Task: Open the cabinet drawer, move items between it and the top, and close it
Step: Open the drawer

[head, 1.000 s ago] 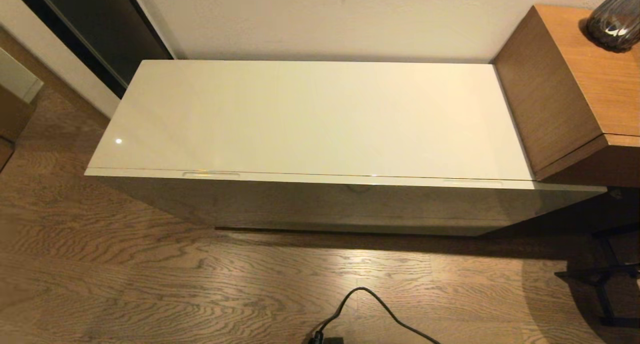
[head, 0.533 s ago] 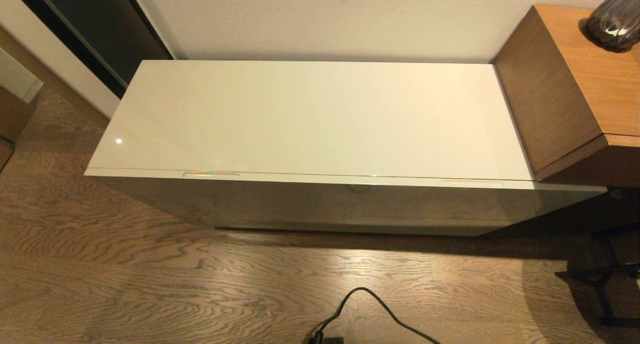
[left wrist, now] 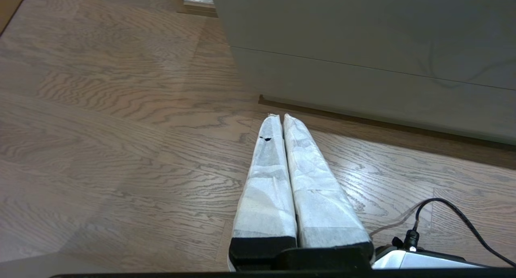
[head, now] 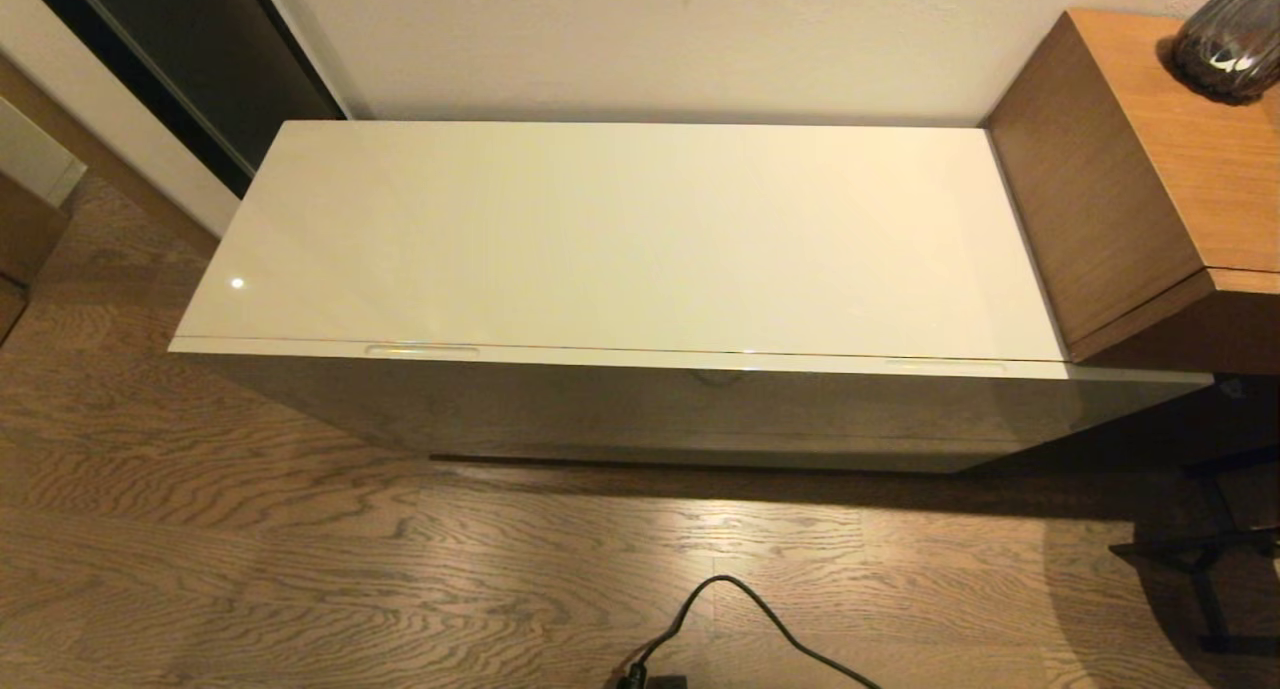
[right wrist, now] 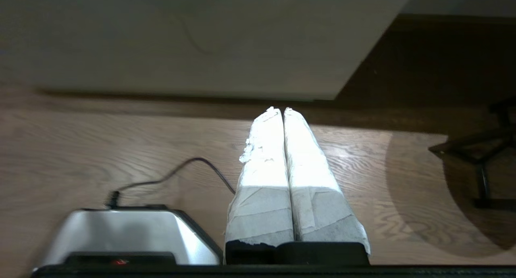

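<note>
The long low cream cabinet stands against the wall, its glossy top (head: 620, 234) bare. Its drawer (head: 700, 394) is closed, with slim slot handles at the left (head: 422, 350) and right (head: 945, 366) of the front edge. The slippers and the tissue pack are out of view. Neither arm shows in the head view. My left gripper (left wrist: 279, 116) is shut and empty, low over the wooden floor in front of the cabinet front (left wrist: 363, 40). My right gripper (right wrist: 279, 109) is likewise shut and empty, above the floor near the cabinet's right end (right wrist: 201, 40).
A taller brown wooden unit (head: 1130, 169) with a dark vase (head: 1228, 39) adjoins the cabinet on the right. A black cable (head: 740, 609) lies on the floor in front. Black metal legs (head: 1210, 559) stand at the right, and a dark doorway (head: 200, 59) is at the back left.
</note>
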You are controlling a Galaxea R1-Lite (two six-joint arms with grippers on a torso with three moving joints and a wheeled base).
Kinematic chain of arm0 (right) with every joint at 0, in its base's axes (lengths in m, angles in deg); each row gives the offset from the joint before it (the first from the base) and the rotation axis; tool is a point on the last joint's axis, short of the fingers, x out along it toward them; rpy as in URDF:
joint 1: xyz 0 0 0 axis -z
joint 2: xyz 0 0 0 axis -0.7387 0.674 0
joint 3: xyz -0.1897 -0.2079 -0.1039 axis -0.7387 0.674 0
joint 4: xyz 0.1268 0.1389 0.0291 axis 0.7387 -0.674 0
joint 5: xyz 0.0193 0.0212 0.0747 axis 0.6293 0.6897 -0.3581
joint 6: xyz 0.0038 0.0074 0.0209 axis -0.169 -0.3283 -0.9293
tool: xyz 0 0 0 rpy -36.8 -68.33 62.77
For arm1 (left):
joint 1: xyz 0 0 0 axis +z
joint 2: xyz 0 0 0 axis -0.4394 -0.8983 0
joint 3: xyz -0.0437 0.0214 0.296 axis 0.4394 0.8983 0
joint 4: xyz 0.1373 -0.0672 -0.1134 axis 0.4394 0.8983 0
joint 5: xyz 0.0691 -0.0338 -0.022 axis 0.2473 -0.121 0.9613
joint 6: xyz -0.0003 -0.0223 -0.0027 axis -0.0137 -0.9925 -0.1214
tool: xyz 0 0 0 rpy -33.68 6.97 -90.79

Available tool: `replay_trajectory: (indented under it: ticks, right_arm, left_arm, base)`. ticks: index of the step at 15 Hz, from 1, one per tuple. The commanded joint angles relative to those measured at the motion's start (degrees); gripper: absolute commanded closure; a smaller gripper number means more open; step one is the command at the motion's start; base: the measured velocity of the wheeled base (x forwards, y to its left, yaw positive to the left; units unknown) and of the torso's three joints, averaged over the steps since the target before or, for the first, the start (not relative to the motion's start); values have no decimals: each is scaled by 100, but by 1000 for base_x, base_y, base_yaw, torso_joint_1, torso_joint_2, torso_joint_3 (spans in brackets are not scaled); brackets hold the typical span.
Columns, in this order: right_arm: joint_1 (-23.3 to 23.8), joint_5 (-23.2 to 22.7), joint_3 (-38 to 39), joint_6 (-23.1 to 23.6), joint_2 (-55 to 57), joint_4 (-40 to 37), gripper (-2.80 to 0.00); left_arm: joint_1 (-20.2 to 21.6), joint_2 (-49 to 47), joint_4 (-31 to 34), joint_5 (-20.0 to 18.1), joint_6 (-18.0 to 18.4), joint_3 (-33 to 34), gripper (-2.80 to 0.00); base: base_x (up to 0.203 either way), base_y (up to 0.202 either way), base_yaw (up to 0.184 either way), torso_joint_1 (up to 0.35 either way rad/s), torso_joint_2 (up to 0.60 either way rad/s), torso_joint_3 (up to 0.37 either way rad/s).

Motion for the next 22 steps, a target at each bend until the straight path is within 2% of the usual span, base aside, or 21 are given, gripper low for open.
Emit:
replay_trajectory:
  ticks: [1,2,6,8,10,12,16,19,22]
  right_arm:
    - [0,-164,-1350,-248,807,-673,0]
    - [-1,-276,-1735,-365,1446,-869,0]
    - [-22,-606,-2197,-581,3880,-928,0]
    - [-136,-691,-2281,-656,5134,-430,0]
    - [-275,-641,-2366,-847,6385,443,0]
    - [-486,-281,-2528,-1156,7644,1487,0]
    - [-1215,957,-3306,-2140,9432,3126,0]
    - [-1334,1198,-3857,-2537,9566,3286,0]
    - [-1343,1275,-4094,-2565,9650,3226,0]
  left_arm:
    - [1,222,-2,4,-5,9,0]
    - [1,222,-2,4,-5,9,0]
    - [1,222,-2,4,-5,9,0]
    - [1,222,-2,4,-5,9,0]
    - [1,222,-2,4,-5,9,0]
    - [1,222,-2,4,-5,9,0]
    - [1,222,-2,4,-5,9,0]
    - [1,222,-2,4,-14,9,0]
    - [1,222,-2,4,-14,9,0]
  base:
    - [0,0,0,0,0,0]
    - [0,0,0,0,0,0]
    - [0,0,0,0,0,0]
    - [0,0,0,0,0,0]
    - [0,0,0,0,0,0]
    - [0,0,0,0,0,0]
    - [0,0,0,0,0,0]
    - [0,0,0,0,0,0]
    - [0,0,0,0,0,0]
